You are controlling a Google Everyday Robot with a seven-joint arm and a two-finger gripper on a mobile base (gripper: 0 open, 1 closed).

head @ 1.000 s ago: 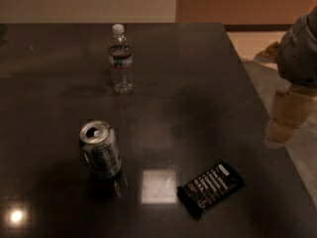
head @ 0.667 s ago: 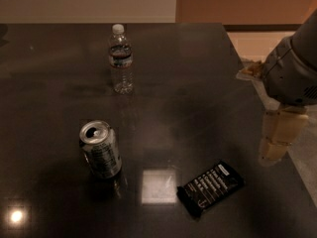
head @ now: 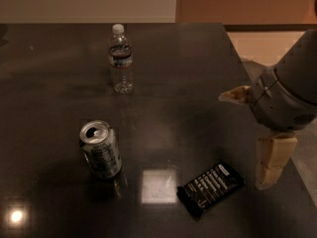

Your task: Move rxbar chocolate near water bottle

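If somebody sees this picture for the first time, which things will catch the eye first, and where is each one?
The grey arm with its gripper stands out most, hanging at the right edge of the dark table, just right of the black snack bar that lies flat near the front. A silver can stands upright at the front left, and a clear water bottle stands alone toward the far side.

1 silver drink can (head: 100,150) stands upright — top opened — on the dark, glossy table (head: 198,73).
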